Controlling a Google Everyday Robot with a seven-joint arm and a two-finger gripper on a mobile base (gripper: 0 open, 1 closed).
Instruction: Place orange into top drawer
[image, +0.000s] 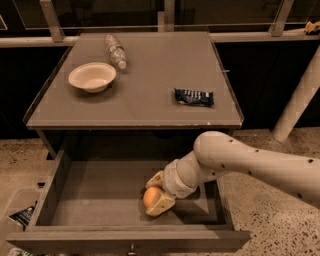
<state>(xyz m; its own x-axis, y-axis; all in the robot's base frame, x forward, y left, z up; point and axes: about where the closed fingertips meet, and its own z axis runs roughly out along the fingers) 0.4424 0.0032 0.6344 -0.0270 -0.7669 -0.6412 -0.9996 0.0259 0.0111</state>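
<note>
Blocked on the right of the top drawer (95, 197) by the arm (240, 160) slanting in over the right wall, and by the gripper (149, 198) clasped round the orange (151, 195) near the front panel. Stands open from above over the bare left and middle floor, hemmed by low walls and roofed at the far end by the table (150, 107). Up on top, passes freely through the middle, between bowl (92, 76) and bottle (115, 50) at far left and snack packet (194, 96) at right.

My pincer (152, 196), low in the grey-brown open top drawer (95, 200), grips the small round orange fruit (148, 196); the fruit's right half is hidden behind my fingers (161, 204). Below pincer: drawer's small knob (132, 248) cut by frame edge. My pale arm (250, 160) runs off right.
</note>
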